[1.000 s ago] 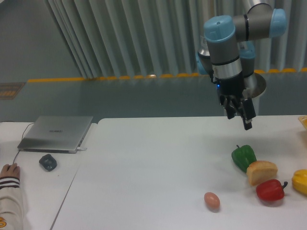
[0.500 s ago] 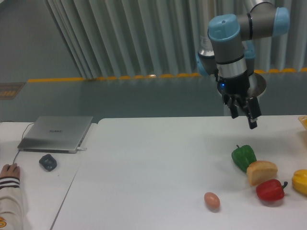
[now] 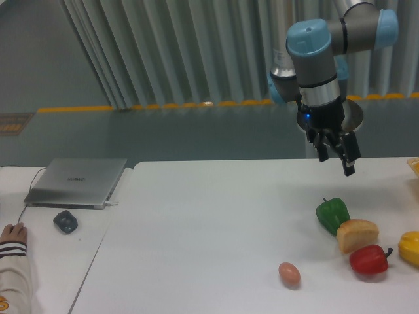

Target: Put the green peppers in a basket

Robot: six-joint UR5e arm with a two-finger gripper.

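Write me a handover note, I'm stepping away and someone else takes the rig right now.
Tool: empty, held in the air above the table, up and slightly right of the green pepper; I cannot tell whether it is open.
Green pepper: on the table, untouched, against the bread roll; red pepper just beyond.
Basket: not in view.
Done: nothing yet.
Left: lower, grasp the pepper, carry it to the basket.

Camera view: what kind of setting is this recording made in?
Probably a robotics lab or test workspace. An arm's tool hangs over a white table set with props such as a green pepper, with a laptop on a side desk and yellow floor-marking tape behind.
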